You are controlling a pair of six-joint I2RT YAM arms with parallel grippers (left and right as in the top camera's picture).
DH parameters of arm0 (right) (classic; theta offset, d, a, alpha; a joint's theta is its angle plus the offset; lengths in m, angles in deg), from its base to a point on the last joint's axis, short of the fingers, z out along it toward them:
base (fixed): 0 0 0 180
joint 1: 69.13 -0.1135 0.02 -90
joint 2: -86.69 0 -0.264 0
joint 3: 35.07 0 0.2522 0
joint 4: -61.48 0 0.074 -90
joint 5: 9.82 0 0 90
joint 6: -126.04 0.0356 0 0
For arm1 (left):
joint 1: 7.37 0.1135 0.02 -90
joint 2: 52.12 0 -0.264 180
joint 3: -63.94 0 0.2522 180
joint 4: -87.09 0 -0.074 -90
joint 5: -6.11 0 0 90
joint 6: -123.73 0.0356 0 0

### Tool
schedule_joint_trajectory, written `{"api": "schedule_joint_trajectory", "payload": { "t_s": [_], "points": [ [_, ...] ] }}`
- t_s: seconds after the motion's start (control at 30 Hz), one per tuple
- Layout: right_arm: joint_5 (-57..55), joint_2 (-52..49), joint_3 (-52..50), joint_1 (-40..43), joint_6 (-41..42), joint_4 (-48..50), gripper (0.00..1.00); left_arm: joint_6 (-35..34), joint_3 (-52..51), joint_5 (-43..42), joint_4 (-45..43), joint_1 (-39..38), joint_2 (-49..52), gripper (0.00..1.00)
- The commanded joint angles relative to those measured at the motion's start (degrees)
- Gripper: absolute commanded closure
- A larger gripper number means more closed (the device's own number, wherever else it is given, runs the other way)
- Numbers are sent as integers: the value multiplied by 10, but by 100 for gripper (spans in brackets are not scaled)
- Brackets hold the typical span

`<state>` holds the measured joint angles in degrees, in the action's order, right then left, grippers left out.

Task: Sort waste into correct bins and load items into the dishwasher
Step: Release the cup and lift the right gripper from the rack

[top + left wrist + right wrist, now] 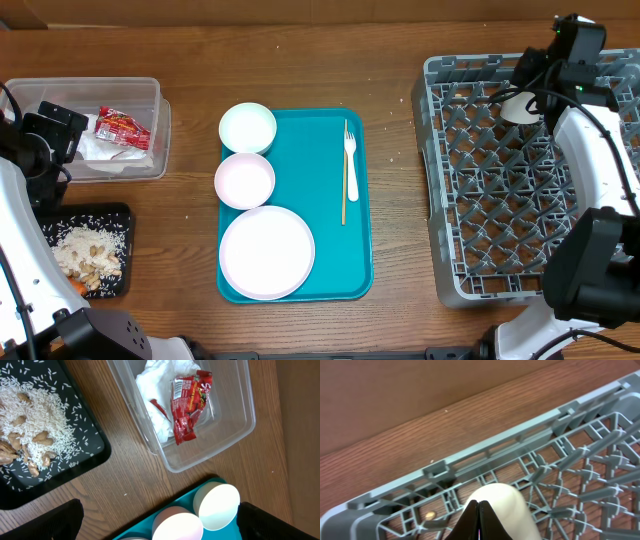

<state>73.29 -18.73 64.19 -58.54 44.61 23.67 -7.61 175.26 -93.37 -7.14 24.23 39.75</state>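
A small white cup (518, 108) (510, 505) lies in the back of the grey dishwasher rack (440, 200) (470, 457). My right gripper (535, 95) (479, 510) is shut just above the cup, jaws pressed together with nothing between them. On the teal tray (340, 270) are two white bowls (247, 127) (244, 180), a plate (266, 252) and a fork (350, 150). The clear tub (150, 100) holds a red wrapper (123, 128) (187, 405) and napkins (155, 380). The black tray (120, 215) carries rice scraps (85, 250). My left gripper (62, 130) (160, 522) hangs open beside the tub.
A thin tan stick (344, 200) lies beside the fork on the teal tray. A bit of orange (78, 287) shows at the black tray's front edge. Both arms' white links run along the table's left and right sides.
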Motion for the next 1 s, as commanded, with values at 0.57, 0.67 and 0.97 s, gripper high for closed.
{"api": "schedule_joint_trajectory", "payload": {
  "t_s": [0.57,0.67,0.97],
  "points": [
    [-14,-24,45,10,-11,-134,96,13,6,-2,0,-1,-4,0],
    [-14,-13,89,8,1,-191,96,13,6,-2,0,-1,-4,0],
    [118,43,233,-32,23,-349,78,13,6,-2,0,-1,-4,0]
  ]
}}
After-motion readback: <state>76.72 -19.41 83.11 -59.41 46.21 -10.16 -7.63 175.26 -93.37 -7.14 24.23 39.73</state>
